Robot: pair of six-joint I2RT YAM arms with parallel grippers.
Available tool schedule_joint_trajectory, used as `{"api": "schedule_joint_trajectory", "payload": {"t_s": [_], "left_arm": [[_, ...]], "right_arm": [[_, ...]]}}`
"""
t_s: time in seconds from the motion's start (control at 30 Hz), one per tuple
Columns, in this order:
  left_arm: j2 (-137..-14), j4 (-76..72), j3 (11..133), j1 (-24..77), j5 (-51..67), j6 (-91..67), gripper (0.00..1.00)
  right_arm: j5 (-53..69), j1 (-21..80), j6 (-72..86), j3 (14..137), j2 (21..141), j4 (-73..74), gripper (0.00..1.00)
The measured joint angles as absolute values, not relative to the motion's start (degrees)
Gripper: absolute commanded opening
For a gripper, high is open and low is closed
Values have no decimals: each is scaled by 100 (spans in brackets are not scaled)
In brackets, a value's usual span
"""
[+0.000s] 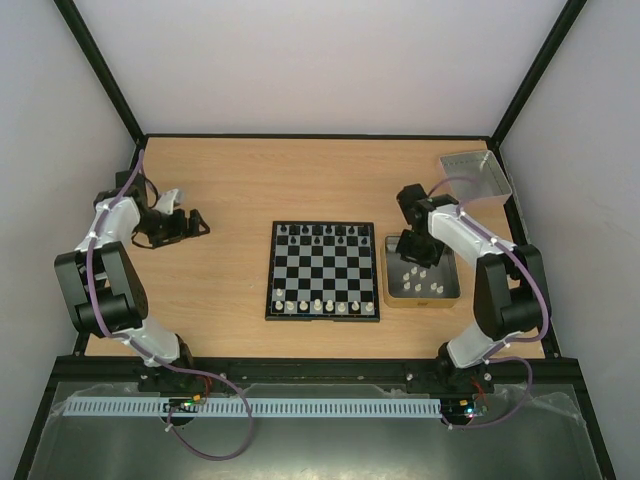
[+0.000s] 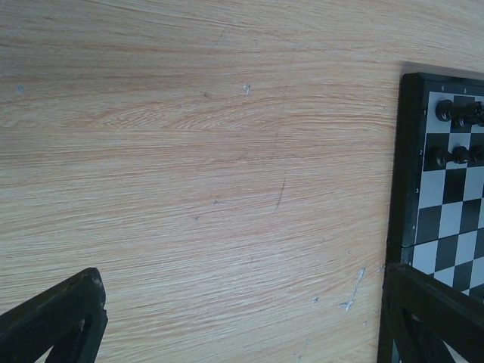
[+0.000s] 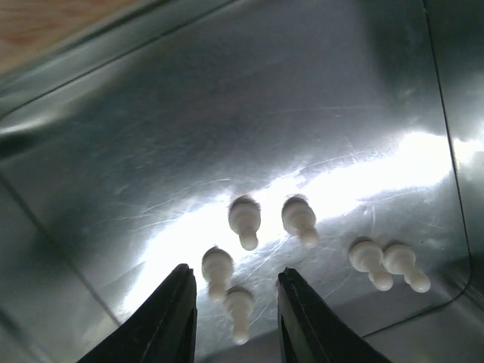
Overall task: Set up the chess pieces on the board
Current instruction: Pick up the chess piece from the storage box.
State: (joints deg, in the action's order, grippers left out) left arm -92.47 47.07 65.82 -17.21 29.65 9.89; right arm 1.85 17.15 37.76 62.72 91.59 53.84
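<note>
The board (image 1: 322, 270) lies mid-table with black pieces (image 1: 318, 232) on its far rows and white pieces (image 1: 322, 305) on its near row. Several loose white pieces (image 1: 420, 280) lie in the tan-rimmed tray (image 1: 389, 285) to its right. My right gripper (image 1: 414, 252) hangs open over that tray. In the right wrist view the right gripper (image 3: 234, 274) is empty above two white pawns (image 3: 218, 266) on the tray floor, and more white pawns (image 3: 245, 218) lie beyond. My left gripper (image 1: 192, 224) is open and empty over bare wood, left of the board. In the left wrist view the left gripper (image 2: 242, 302) shows, with the board's edge (image 2: 404, 174) and black pieces (image 2: 455, 112) at the right.
A clear grey bin (image 1: 475, 177) stands at the back right corner. Black frame posts and white walls enclose the wooden table (image 1: 230, 300). The tray's metal walls (image 3: 68, 98) rise around my right fingers.
</note>
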Motion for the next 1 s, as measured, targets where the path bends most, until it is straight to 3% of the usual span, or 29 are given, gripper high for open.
{"api": "schedule_joint_trajectory", "payload": {"t_s": [1.0], "left_arm": [[-9299,4707,6582,-1638,2950,989,99]], "right_arm": [[628,1297,3616,5802,9209,4622,23]]}}
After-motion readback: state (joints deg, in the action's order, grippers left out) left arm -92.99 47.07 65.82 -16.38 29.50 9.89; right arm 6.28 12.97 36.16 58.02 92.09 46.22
